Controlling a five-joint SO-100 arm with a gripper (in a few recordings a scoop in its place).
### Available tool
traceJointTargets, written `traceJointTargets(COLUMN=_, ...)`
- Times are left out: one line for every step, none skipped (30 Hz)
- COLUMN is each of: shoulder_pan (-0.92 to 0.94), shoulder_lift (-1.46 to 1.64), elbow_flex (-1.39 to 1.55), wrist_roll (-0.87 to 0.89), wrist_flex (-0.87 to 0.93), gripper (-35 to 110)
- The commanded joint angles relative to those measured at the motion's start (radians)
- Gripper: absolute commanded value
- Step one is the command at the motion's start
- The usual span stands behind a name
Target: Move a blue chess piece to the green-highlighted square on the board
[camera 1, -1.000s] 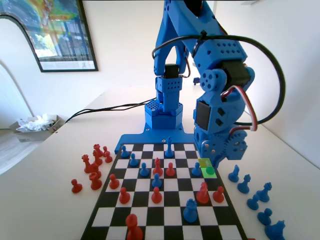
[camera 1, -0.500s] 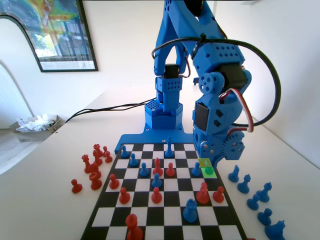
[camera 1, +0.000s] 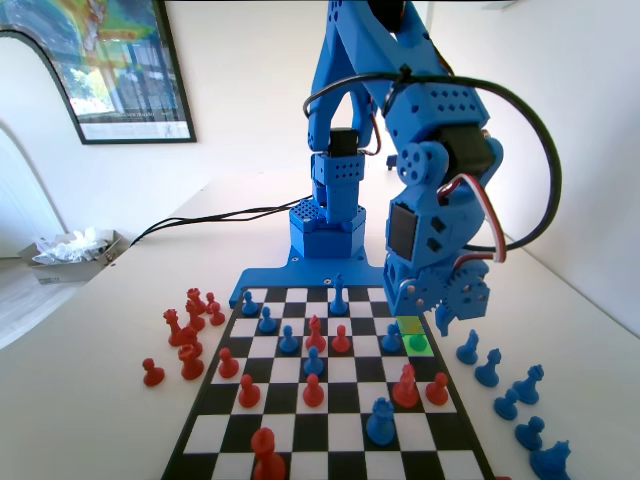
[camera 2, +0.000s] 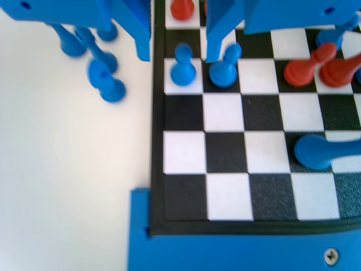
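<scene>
fingers [camera 2: 179,53] apart (lowered), above blue chess piece [camera 2: 183,65]

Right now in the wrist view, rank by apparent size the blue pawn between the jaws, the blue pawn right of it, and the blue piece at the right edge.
1. Large blue piece at the right edge, nearest the camera.
2 and 3. Blue pawn under the gripper and its right neighbour look alike.

The gripper [camera 2: 179,34] hangs open above the blue chess piece [camera 2: 183,66]; a neighbouring blue pawn [camera 2: 224,68] crowds one side; the board [camera 2: 225,192] squares nearer the frame lie bare.
</scene>
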Motion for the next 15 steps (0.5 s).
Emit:
traceJointTargets(shoulder_pan=-0.021, shoulder_lift=0.109, elbow_flex=-0.072, wrist_roll=-0.008, wrist_flex=0.048, gripper=9)
traceJointTargets(shoulder_pan=-0.025, shoulder_lift=0.117, elbow_flex=-0.078, wrist_roll=-0.009, wrist_flex=0.058, gripper=9)
traceJointTargets(shoulder_pan=-0.026, shoulder_lift=0.127, elbow_flex=-0.083, wrist_roll=-0.009, wrist_flex=0.069, gripper=8)
traceJointTargets(shoulder_pan=-0.028, shoulder_lift=0.138, elbow_flex=-0.089, wrist_roll=-0.009, wrist_flex=0.084, gripper=8)
traceJointTargets(shoulder_pan=-0.028, shoulder_lift=0.153, elbow_flex=-0.097, wrist_roll=-0.012, wrist_flex=0.104, gripper=7)
traceJointTargets(shoulder_pan=-0.028, shoulder_lift=0.176, elbow_flex=-0.101, wrist_roll=-0.018, wrist_flex=0.129, gripper=6)
traceJointTargets(shoulder_pan=-0.026, shoulder_lift=0.215, elbow_flex=-0.100, wrist_roll=-0.034, wrist_flex=0.161, gripper=5)
traceJointTargets(shoulder_pan=-0.025, shoulder_lift=0.242, elbow_flex=-0.097, wrist_roll=-0.043, wrist_flex=0.181, gripper=4)
traceJointTargets(shoulder_pan=-0.023, shoulder_lift=0.272, elbow_flex=-0.092, wrist_roll=-0.054, wrist_flex=0.198, gripper=3)
traceJointTargets(shoulder_pan=-0.020, shoulder_lift=0.308, elbow_flex=-0.083, wrist_roll=-0.066, wrist_flex=0.216, gripper=2)
traceJointTargets(shoulder_pan=-0.018, shoulder_lift=0.342, elbow_flex=-0.075, wrist_roll=-0.081, wrist_flex=0.230, gripper=1)
traceJointTargets(shoulder_pan=-0.012, shoulder_lift=0.383, elbow_flex=-0.067, wrist_roll=-0.098, wrist_flex=0.250, gripper=1)
traceJointTargets(shoulder_pan=-0.008, shoulder_lift=0.425, elbow_flex=-0.064, wrist_roll=-0.114, wrist_flex=0.270, gripper=1)
traceJointTargets(shoulder_pan=0.002, shoulder_lift=0.485, elbow_flex=-0.063, wrist_roll=-0.129, wrist_flex=0.301, gripper=1)
traceJointTargets(shoulder_pan=0.006, shoulder_lift=0.526, elbow_flex=-0.064, wrist_roll=-0.143, wrist_flex=0.325, gripper=1)
